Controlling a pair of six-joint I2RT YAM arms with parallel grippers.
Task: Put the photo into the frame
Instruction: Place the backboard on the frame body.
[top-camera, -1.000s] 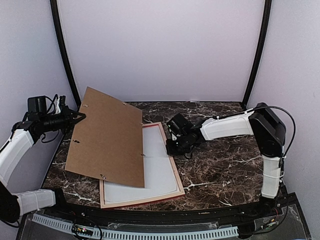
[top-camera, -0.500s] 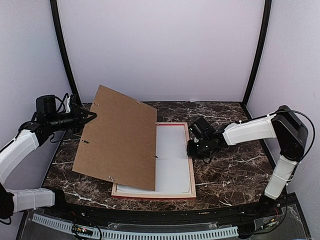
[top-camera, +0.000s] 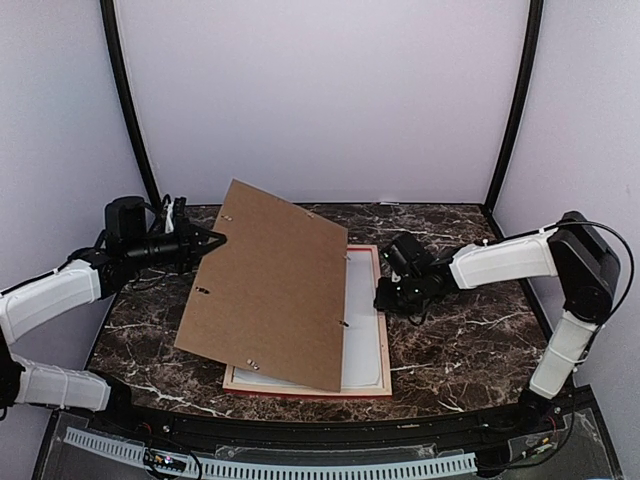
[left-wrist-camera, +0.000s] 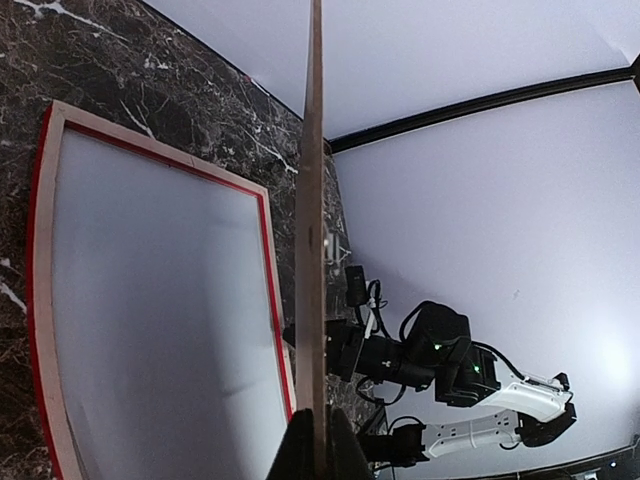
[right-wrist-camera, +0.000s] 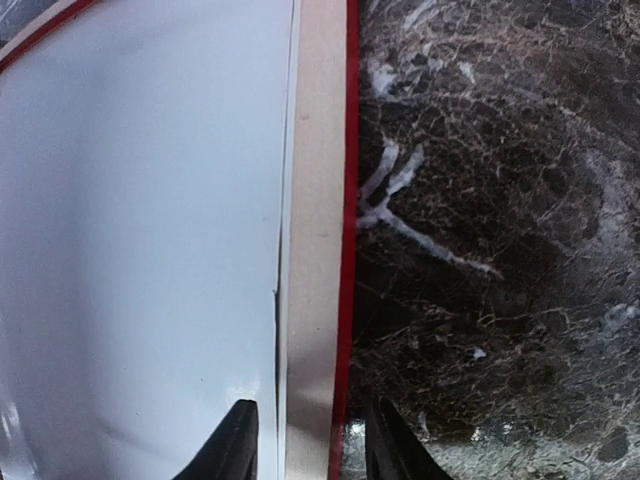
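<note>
Tabletop (top-camera: 460, 350) of dark white-veined marble carries the frame (top-camera: 381, 320) between pale walls (top-camera: 320, 100).

Top external view looks down from above and behind the robot onto the marble table (top-camera: 460, 350). Left wrist view sights edge-on along the brown backing board (left-wrist-camera: 313, 200) toward the right arm (left-wrist-camera: 500, 395). Right wrist view sits close above a rail of the frame (right-wrist-camera: 318, 250), which all 3 share.
</note>
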